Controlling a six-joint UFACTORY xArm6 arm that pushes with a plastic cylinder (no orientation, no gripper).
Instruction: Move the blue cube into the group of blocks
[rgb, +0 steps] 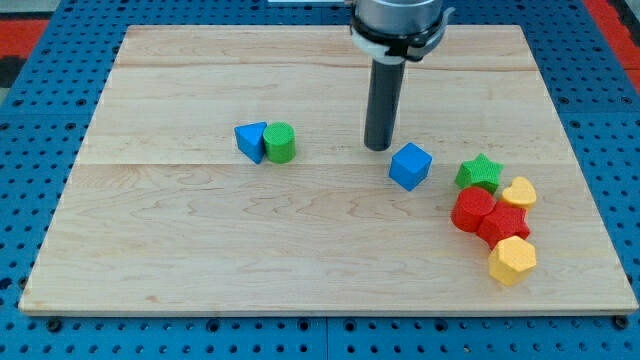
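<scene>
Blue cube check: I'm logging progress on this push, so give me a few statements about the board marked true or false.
1. The blue cube touches the green star. False: a gap of bare board separates them.
2. My tip is just to the upper left of the blue cube. True.
3. The blue triangle sits against the green cylinder. True.
4. The group at the view's right holds three yellow blocks. False: two yellow, two red, one green star.

The arm (397, 20) is cut off by the view's top; the blue triangular block (250, 140) partly hides behind the green cylinder (280, 143).
</scene>
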